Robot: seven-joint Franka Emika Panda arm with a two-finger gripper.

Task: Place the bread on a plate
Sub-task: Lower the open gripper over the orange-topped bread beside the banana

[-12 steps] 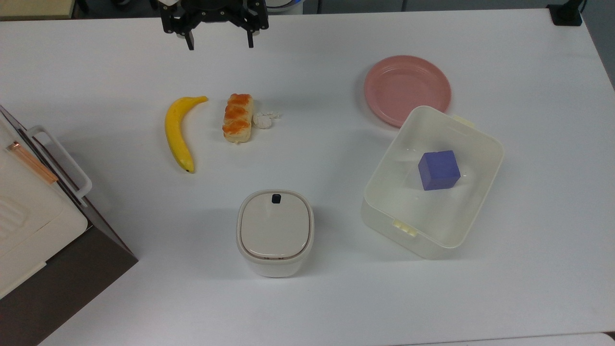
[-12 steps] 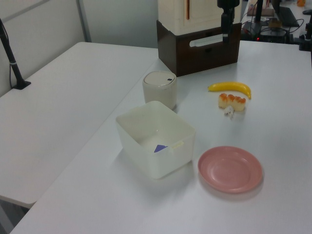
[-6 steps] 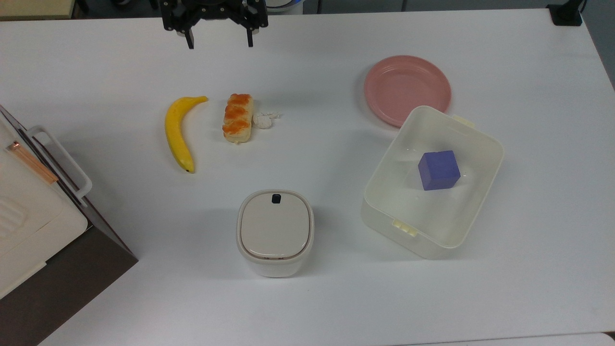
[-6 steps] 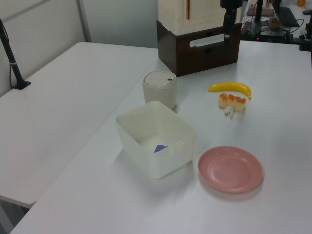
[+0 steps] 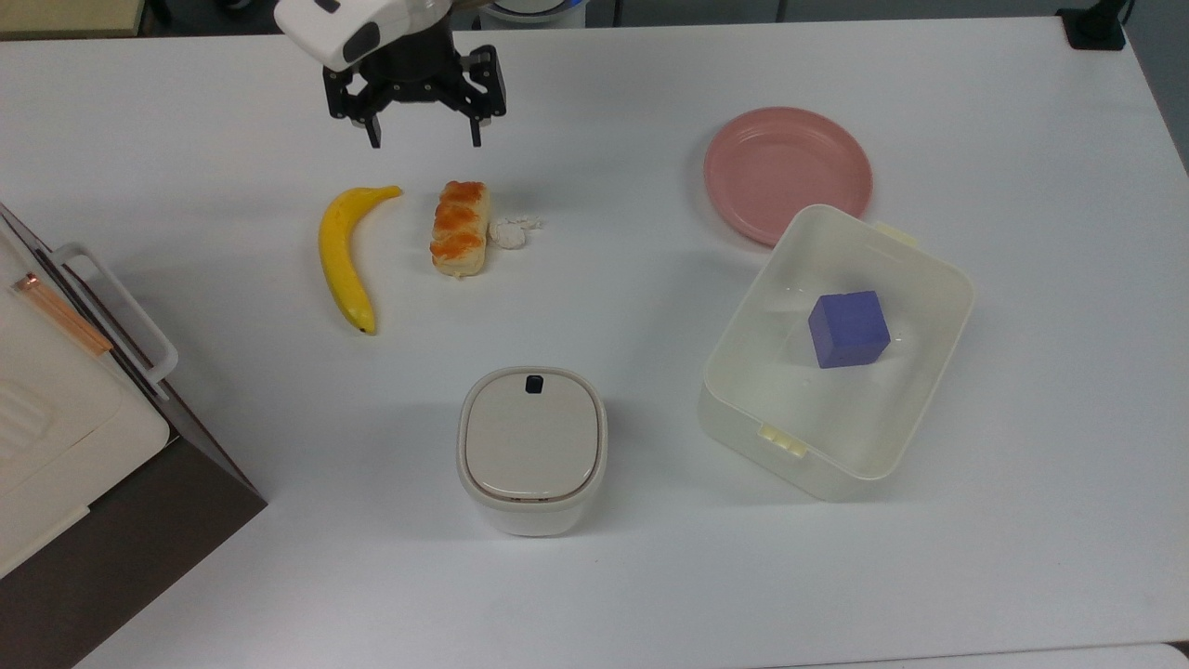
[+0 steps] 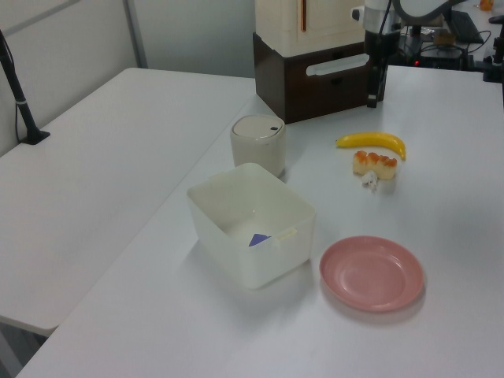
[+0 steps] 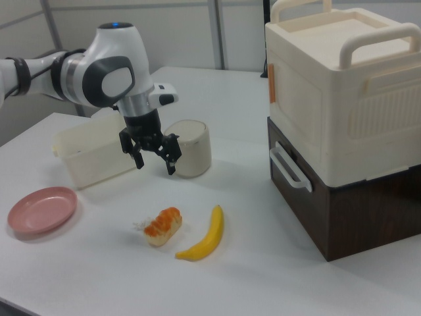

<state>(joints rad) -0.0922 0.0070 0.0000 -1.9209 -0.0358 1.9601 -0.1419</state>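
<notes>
Bread point(image 5: 459, 229) lies on table below gripper point(image 5: 424, 141), whose fingers are spread apart

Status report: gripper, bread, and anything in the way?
Gripper open, above table, short of bread. Bread on table, untouched. Banana and white lump flank it. Plate bare.

Banana point(image 5: 345, 256), white lump point(image 5: 509, 232), lidded canister point(image 5: 531, 450), tub point(image 5: 915, 279) holding purple cube point(image 5: 848, 329)
</notes>
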